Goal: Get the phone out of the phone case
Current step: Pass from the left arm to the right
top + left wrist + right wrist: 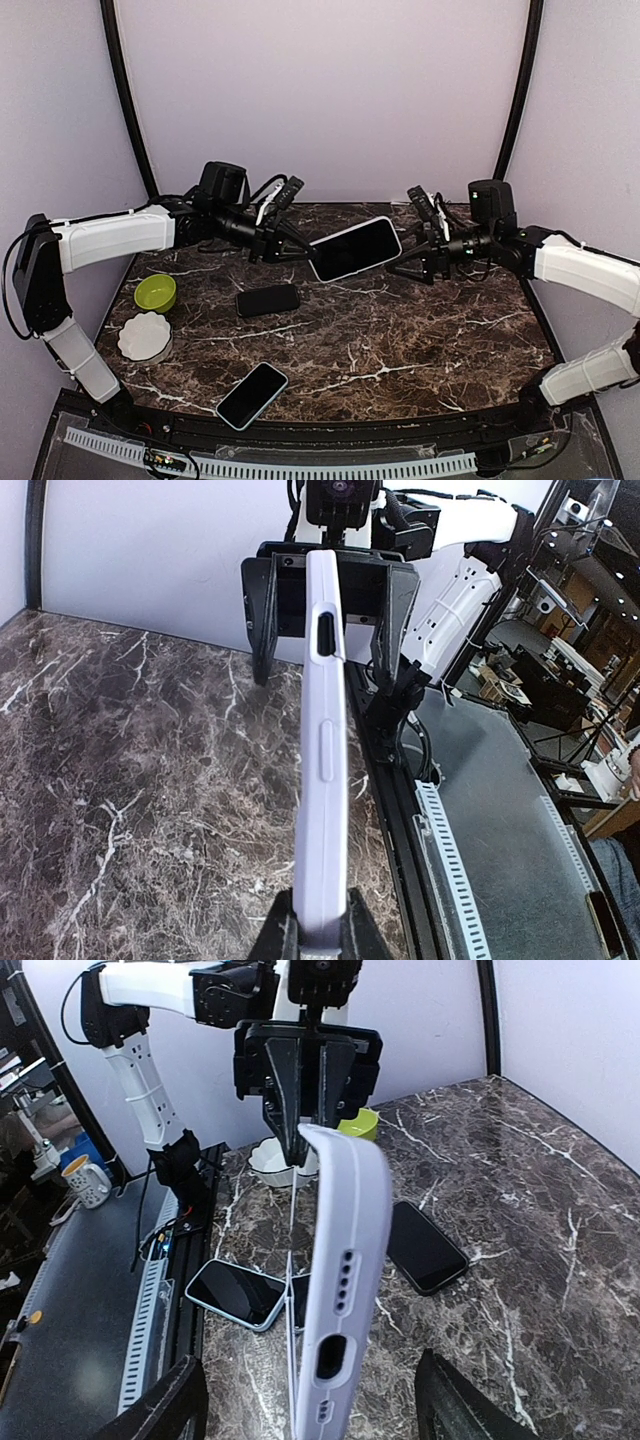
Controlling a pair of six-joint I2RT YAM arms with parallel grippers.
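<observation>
Brace step. Left gripper (pixel 298 250) clamped on one end of the phone case (pixel 325 780), phone (pixel 355 248) inside, aloft at upper centre of top view. Right gripper (pixel 408 267) open, jaws flanking the free end without contact. Next, probably: close squarely, then pry the case edge.

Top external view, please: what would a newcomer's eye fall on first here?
The cased phone, held in mid-air above the marble table by the left gripper, stands out. The right gripper is open at its other end; a black phone and a blue-edged phone lie below.
</observation>
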